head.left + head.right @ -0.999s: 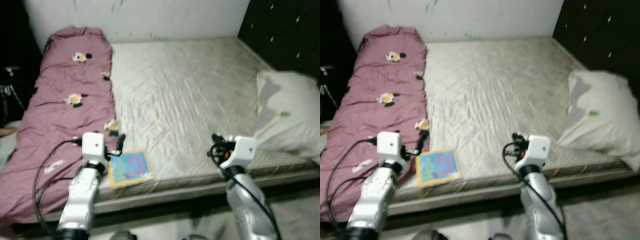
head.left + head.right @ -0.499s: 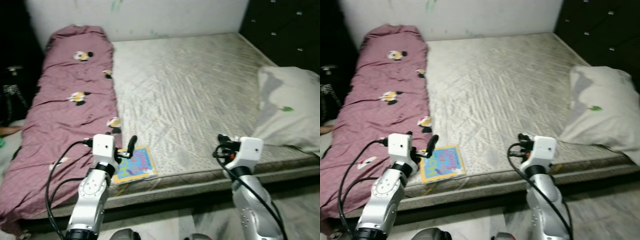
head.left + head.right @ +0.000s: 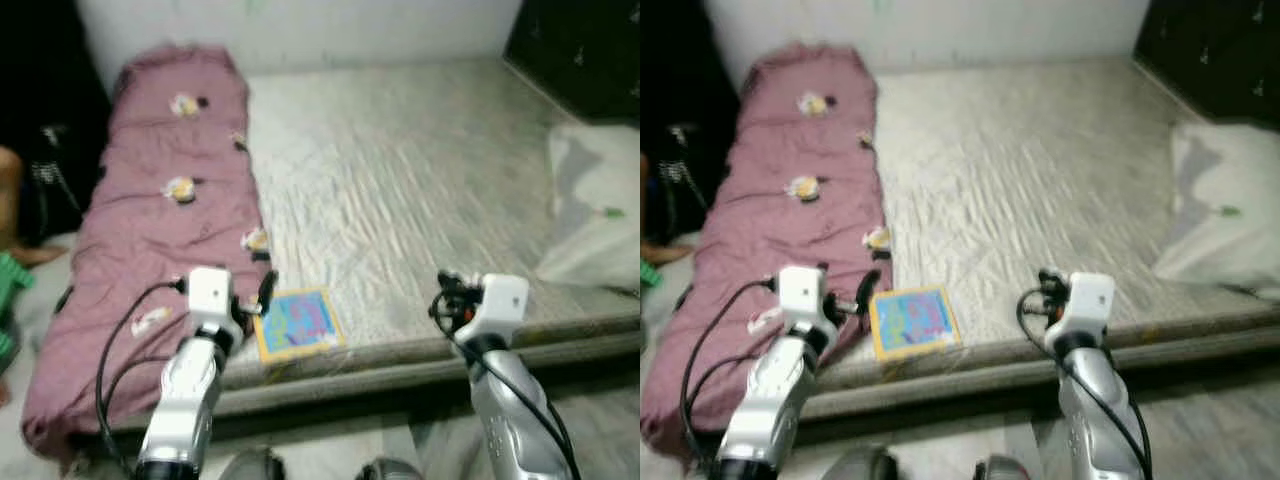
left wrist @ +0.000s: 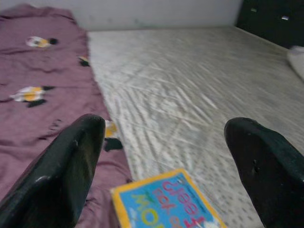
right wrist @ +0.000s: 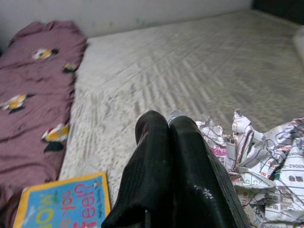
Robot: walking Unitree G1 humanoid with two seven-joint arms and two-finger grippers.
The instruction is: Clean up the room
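Left gripper (image 4: pixel 166 156) spread wide, just left of the book (image 3: pixel 296 322) at the mattress (image 3: pixel 400 200) front edge; right gripper (image 5: pixel 173 137) pinched closed — crumpled paper (image 5: pixel 256 156) touching its fingers, grip unclear; blanket (image 3: pixel 160 200) along mattress's left side; pillow (image 3: pixel 600 215) at right.

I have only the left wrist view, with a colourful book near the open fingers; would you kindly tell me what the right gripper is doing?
Observer: The right gripper has its fingers shut, with crumpled printed paper right beside them. I cannot tell whether it grips the paper.
Operator: Thank you. Where does the book lie on the bed?
Observer: The book lies at the front edge of the mattress, right next to the maroon blanket.
Operator: And my left gripper?
Observer: The left gripper is just left of the book, at the blanket's edge.
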